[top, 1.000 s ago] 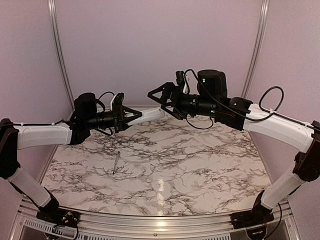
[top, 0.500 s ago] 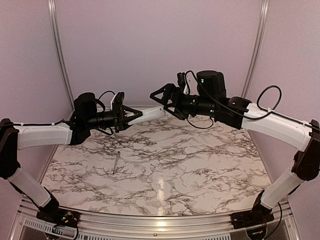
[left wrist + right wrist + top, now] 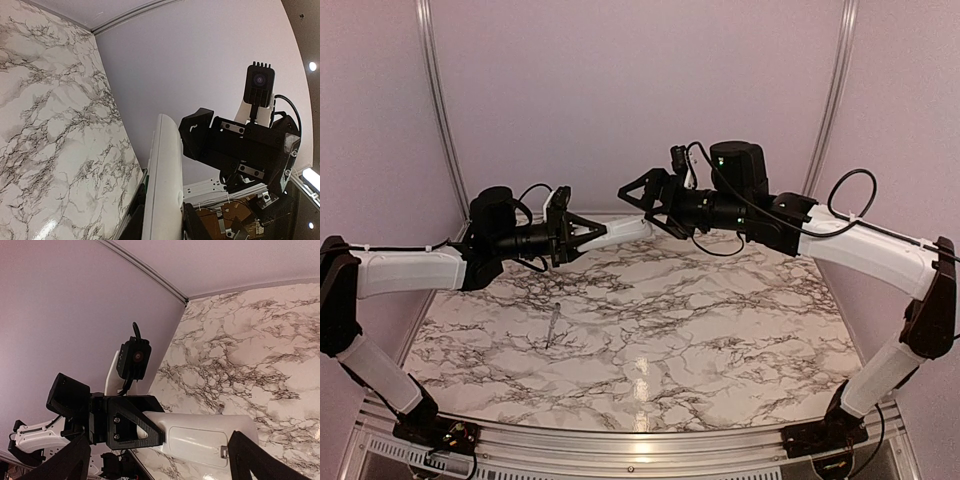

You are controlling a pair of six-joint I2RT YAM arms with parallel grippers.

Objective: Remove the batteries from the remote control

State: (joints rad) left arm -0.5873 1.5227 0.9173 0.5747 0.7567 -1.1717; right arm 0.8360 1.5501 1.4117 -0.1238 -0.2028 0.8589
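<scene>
The remote control (image 3: pixel 623 230) is a slim white bar held level above the back of the table. My left gripper (image 3: pixel 592 233) is shut on its left end. In the left wrist view the remote control (image 3: pixel 165 170) runs up from between the left gripper (image 3: pixel 164 222) and its dark fingers. The right gripper (image 3: pixel 628 192) stands open just above the bar's free end. In the right wrist view the remote control (image 3: pixel 210 439) shows its closed back cover, lying between the spread fingers of the right gripper (image 3: pixel 162 462). The batteries are hidden.
A thin silvery tool (image 3: pixel 552 328) lies on the marble table (image 3: pixel 720 340) at the left. Its tip (image 3: pixel 220 409) peeks over the remote in the right wrist view. Purple walls and metal posts close in the back and sides.
The right arm has shifted slightly around the remote's free end. The left arm and the remote have stayed still.
</scene>
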